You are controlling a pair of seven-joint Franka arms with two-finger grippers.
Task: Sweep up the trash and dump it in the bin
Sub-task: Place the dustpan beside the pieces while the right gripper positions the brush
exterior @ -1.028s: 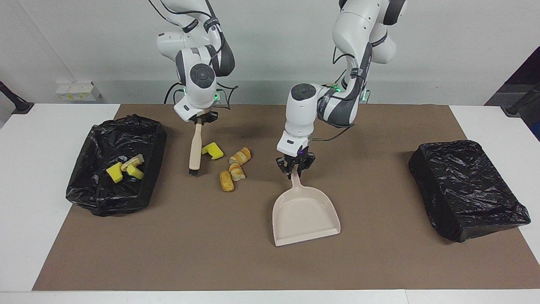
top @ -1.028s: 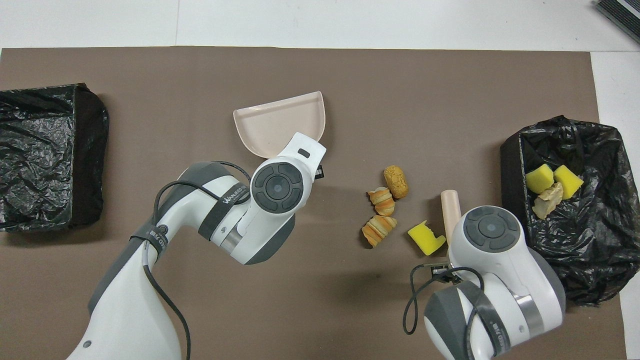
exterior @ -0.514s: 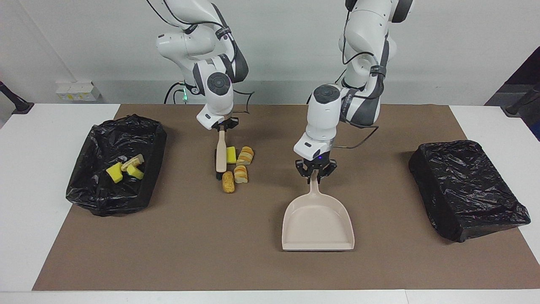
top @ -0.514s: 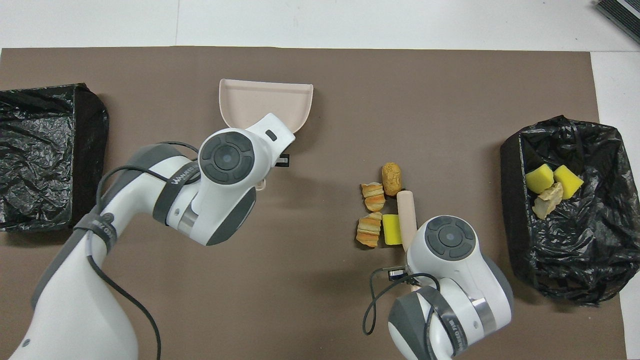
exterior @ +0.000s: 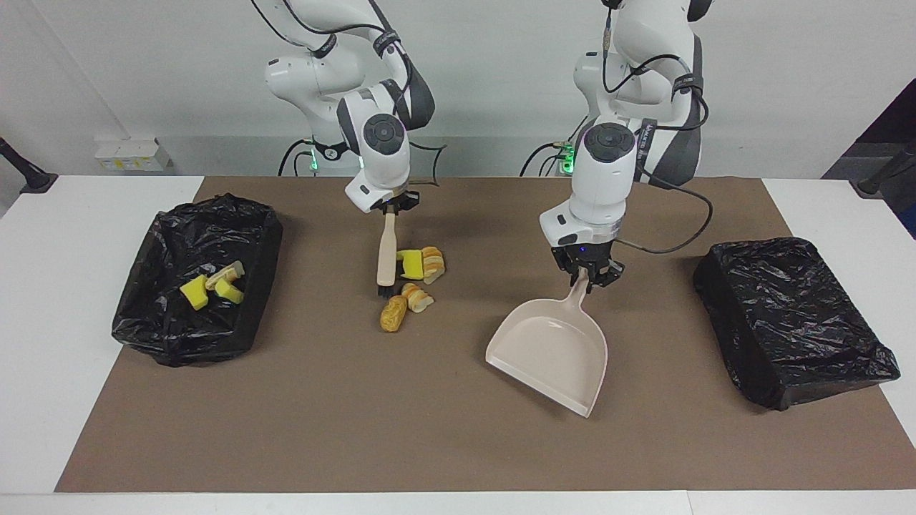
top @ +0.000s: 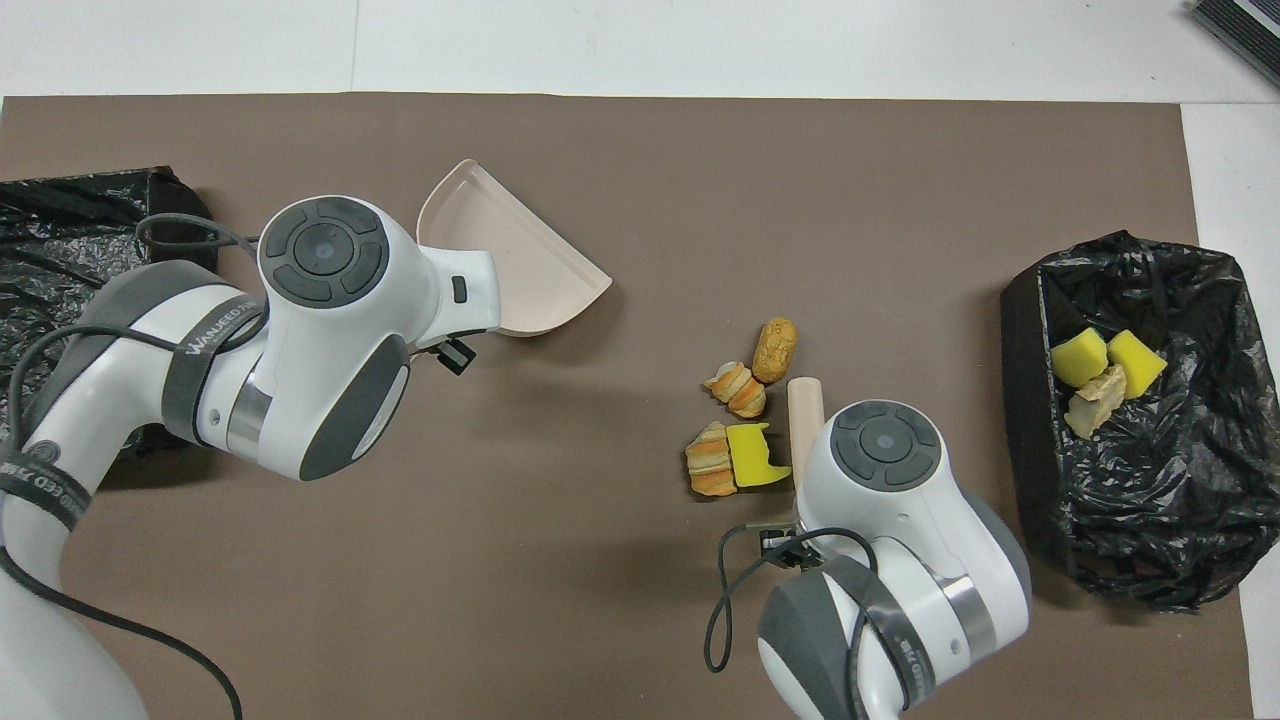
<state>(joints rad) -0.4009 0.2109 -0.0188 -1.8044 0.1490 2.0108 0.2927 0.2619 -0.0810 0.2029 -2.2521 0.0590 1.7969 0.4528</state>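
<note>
My right gripper [exterior: 390, 209] is shut on the top of the beige brush [exterior: 386, 252], which stands upright with its dark bristles on the mat. Touching or just beside the brush lies the trash: a yellow sponge chunk [exterior: 410, 263] [top: 752, 455] and two striped bread bits [exterior: 432, 263] [exterior: 416, 297] [exterior: 393, 315] and a peanut-shaped brown piece. More trash [exterior: 211, 286] lies in the open black-lined bin [exterior: 265, 247] at the right arm's end. My left gripper [exterior: 588, 281] is shut on the handle of the beige dustpan [exterior: 554, 350] [top: 500, 260], whose mouth is angled away from the robots and toward the trash.
A second black-wrapped bin [exterior: 787, 315] sits at the left arm's end of the brown mat [exterior: 358, 429]. In the overhead view the arms' wrists cover both grippers, and the brush handle [top: 803, 405] pokes out from under the right one.
The left arm has swung the dustpan toward its own end of the table and turned its mouth aslant. The right gripper has pushed the brush sideways, bunching the loose trash toward the dustpan.
</note>
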